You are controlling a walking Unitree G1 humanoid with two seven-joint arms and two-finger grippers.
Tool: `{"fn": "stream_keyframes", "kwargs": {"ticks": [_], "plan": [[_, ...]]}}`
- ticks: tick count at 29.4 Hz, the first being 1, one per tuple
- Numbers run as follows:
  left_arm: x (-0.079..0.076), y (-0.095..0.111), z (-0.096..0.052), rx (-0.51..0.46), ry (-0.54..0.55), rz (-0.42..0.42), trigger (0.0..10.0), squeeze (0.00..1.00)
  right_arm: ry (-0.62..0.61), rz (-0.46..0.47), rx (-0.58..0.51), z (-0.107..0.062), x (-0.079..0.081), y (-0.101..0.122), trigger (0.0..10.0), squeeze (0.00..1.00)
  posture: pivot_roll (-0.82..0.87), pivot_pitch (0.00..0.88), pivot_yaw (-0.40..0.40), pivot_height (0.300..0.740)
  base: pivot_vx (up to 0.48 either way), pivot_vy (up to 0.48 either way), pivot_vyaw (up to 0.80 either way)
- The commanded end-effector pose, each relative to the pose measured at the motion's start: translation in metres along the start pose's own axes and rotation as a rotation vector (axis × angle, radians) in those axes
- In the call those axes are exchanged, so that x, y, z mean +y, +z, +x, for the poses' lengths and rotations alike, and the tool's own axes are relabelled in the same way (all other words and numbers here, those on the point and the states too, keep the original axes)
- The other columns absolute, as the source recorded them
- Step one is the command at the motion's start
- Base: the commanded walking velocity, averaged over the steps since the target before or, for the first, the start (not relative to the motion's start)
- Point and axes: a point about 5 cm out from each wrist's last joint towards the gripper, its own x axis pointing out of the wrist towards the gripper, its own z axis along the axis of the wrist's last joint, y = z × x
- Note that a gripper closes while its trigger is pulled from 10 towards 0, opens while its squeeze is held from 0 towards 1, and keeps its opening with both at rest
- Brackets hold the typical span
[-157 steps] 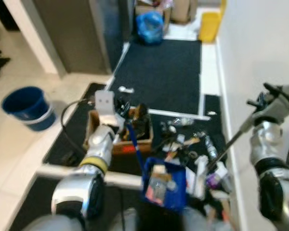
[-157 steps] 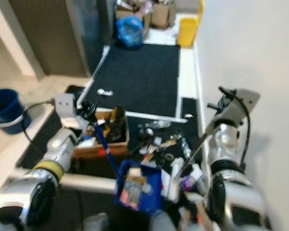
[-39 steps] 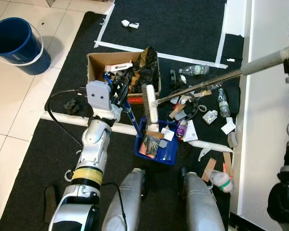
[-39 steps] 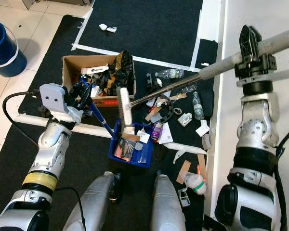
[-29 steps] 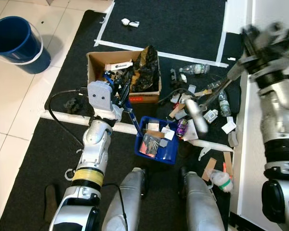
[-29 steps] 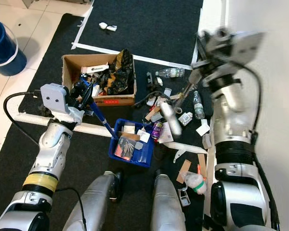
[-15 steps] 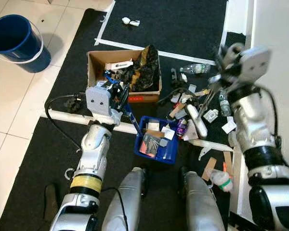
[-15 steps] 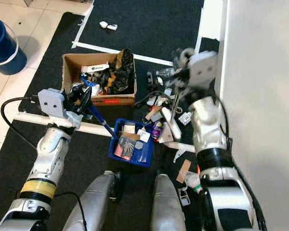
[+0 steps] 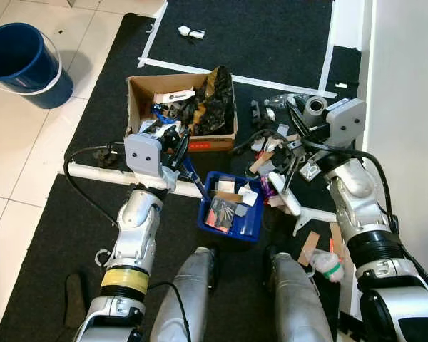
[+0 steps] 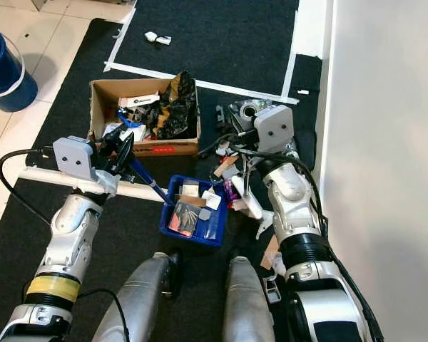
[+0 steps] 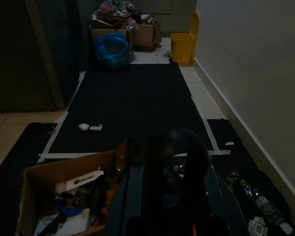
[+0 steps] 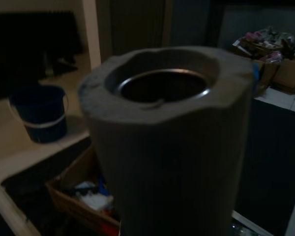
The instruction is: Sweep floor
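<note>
Right gripper (image 9: 304,133) clamps the grey foam-handled broom (image 9: 286,187); left gripper (image 9: 172,146) grips the blue dustpan (image 9: 230,207). Scattered litter (image 9: 271,139) and a brown cardboard box (image 9: 139,100) crowd around.

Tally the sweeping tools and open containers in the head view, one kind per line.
Broom: 1
Dustpan: 1
Bucket: 1
Box: 1
Total: 4
</note>
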Motion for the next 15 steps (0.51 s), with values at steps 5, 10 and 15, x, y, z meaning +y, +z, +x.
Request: {"fn": "stream_keyframes", "kwargs": {"ticks": [5,10,15], "plan": [[-0.006,-0.019,-0.008,0.096,-0.005,-0.036,10.0,0.0,0.027,0.133,0.003,-0.006,0.008,-0.004,10.0,0.0,0.15,0.37,-0.003,0.74,0.0,0.0,0.0],[-0.007,-0.019,-0.005,0.096,-0.006,-0.039,10.0,0.0,0.04,0.166,0.014,-0.012,0.004,-0.005,10.0,0.0,0.14,0.358,-0.005,0.74,0.0,0.0,0.0],[-0.006,-0.018,-0.003,0.093,-0.005,-0.038,10.0,0.0,0.091,0.177,0.039,-0.019,0.002,-0.006,10.0,0.0,0.14,0.351,-0.005,0.74,0.0,0.0,0.0]]}}
